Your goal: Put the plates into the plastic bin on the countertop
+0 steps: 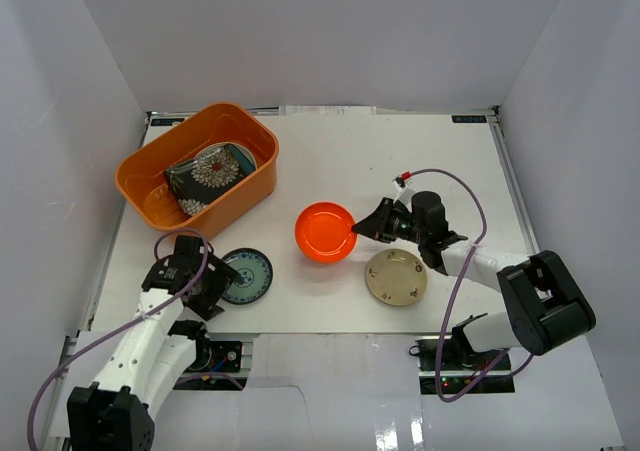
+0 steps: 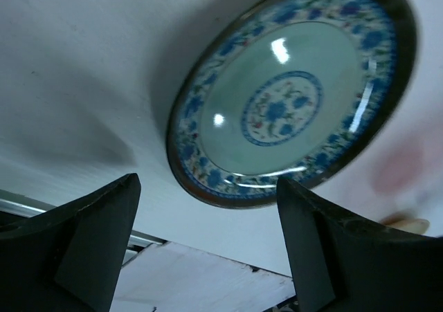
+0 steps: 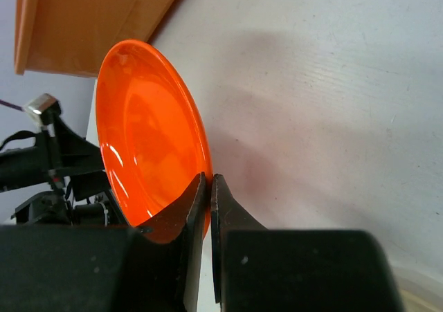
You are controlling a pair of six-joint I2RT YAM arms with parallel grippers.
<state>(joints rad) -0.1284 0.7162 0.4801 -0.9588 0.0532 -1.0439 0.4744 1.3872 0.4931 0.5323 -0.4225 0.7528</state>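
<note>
A small dark label on the table's far edge is too small to read. The right gripper is clenched on the rim of a glossy red-orange round plate at mid-table. The left gripper stands wide apart, holding nothing, just short of the blue-flowered plate. In the orange bin, far left, a black floral plate hides most of a teal one. A beige plate lies near the right arm.

White walls — 3 sides.
</note>
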